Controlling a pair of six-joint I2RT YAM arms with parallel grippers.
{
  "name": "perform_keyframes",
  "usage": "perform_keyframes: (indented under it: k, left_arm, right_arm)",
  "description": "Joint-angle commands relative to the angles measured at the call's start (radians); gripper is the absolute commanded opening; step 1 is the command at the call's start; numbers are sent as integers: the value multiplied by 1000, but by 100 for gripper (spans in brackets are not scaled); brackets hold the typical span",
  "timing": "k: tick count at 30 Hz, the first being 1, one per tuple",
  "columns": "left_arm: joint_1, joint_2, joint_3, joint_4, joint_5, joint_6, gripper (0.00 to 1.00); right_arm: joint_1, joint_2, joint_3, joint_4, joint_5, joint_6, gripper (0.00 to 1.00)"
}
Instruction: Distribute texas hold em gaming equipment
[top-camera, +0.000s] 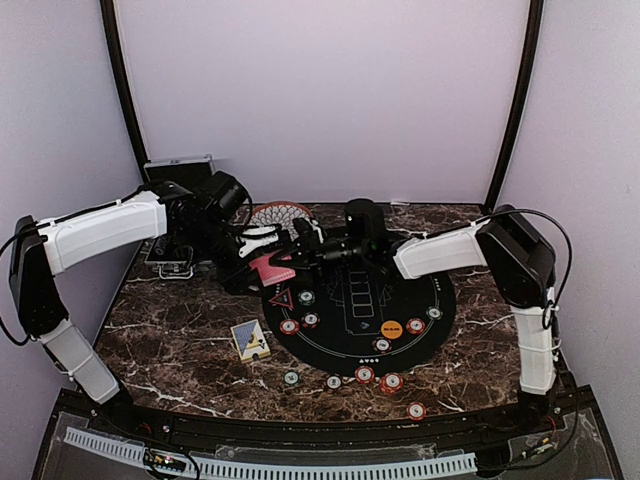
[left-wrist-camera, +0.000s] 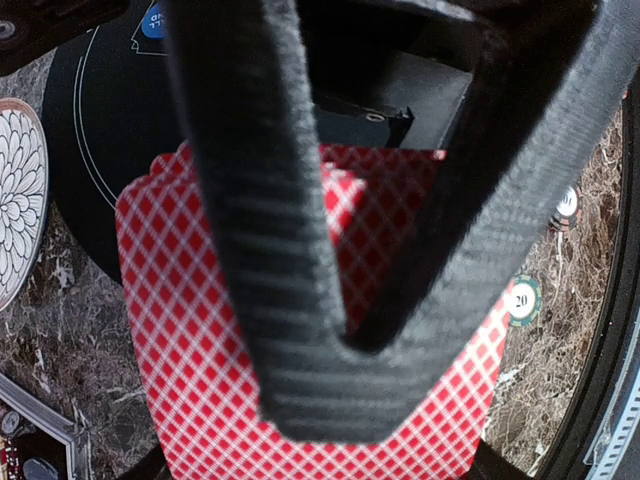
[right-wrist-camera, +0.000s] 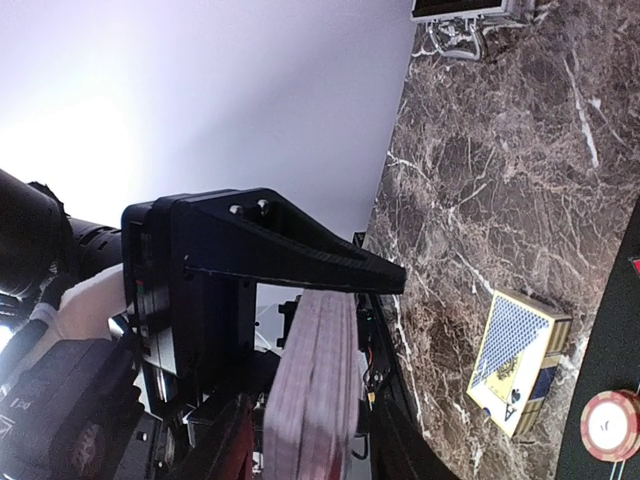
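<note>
A deck of red-backed playing cards hangs above the left rim of the black felt mat. My left gripper is shut on it; in the left wrist view its fingers lie pressed across the red diamond backs of the cards. My right gripper has reached in from the right. Its jaws stand apart around the deck's edge, the upper finger at the deck's top end. Striped poker chips lie on the mat and in front of it, such as a red one and a green one. An orange button and a red triangle marker also lie on the mat.
A blue-backed card box lies on the marble left of the mat, also seen from the right wrist. The patterned bowl sits behind the grippers. A silver-edged black case stands at the back left.
</note>
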Motion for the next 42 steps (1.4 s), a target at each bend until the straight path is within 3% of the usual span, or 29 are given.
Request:
perform_keyframes:
  k: [1,5,9,10,12,14,16,22,33,42]
  left_arm:
    - [-10,-6,31,-4,6,12,0]
    - [-11,1,41,-2,4,9,2]
    - [-12,22,67,-11,7,2,37]
    - [-14,27,71,-15,8,1,57]
    - [-17,34,79,-11,11,2,79]
    - [-22,37,83,-2,10,9,90]
    - [-29,44,88,1,12,22,93]
    - [-44,65,105,10,39,45,96]
    - [-47,106,112,47,-31,63,85]
    - [-47,117,148,33,-22,70,54]
  right_arm:
    - [7,20,24,55,-25,10,28]
    - [8,25,21,73,-30,23,13]
    - [8,25,12,84,-28,34,5]
    - [7,25,9,88,-28,36,5]
    - [7,24,4,97,-27,40,4]
    - [7,22,1,99,-26,42,4]
    - [7,22,1,99,-27,43,4]
    - [7,20,-1,103,-29,49,3]
    - [7,24,-6,126,-44,67,4]
    - [7,40,2,91,-48,49,12]
